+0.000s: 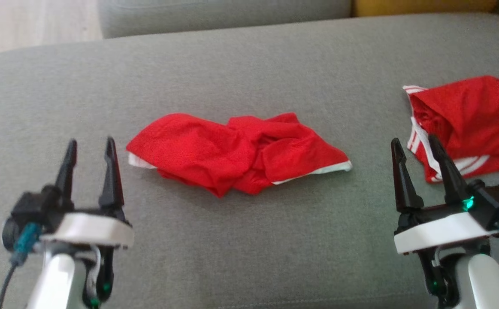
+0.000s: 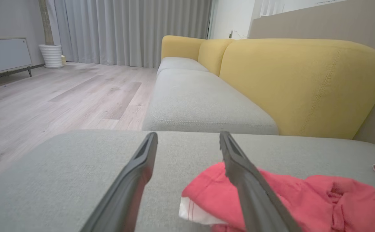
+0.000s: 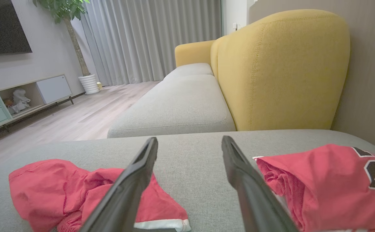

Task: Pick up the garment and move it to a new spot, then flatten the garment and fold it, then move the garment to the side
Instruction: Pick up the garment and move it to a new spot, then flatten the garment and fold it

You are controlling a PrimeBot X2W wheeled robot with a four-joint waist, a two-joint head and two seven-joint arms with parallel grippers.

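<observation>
On the grey sofa seat (image 1: pixel 249 77), a crumpled red garment (image 1: pixel 232 152) with white trim lies bunched and twisted at the middle of the cushion, between my two arms. My left pincer (image 1: pixel 91 143) hovers near the garment's left end with its fingers spread wide and nothing between them. In the left wrist view, the same pincer (image 2: pixel 189 134) points along the cushion, and the garment (image 2: pixel 319 196) spreads out behind and beside its right finger. My right pincer (image 1: pixel 414 142) also stands wide and empty, well apart from the garment's right end.

Just beyond that pincer, at the cushion's right side, a second piece lies in a loose heap: a red jersey (image 1: pixel 468 120) with white striped edging and a dark, white-outlined numeral. The right wrist view shows the pincer (image 3: pixel 190 139) aimed at the bare cushion between the garment (image 3: pixel 45 183) and the jersey (image 3: pixel 329 180).

Beyond the seat are a yellow backrest (image 3: pixel 281 71), grey curtains (image 2: pixel 126 29), a pale wooden floor (image 2: pixel 61 96) and a white plant pot (image 2: pixel 51 55).
</observation>
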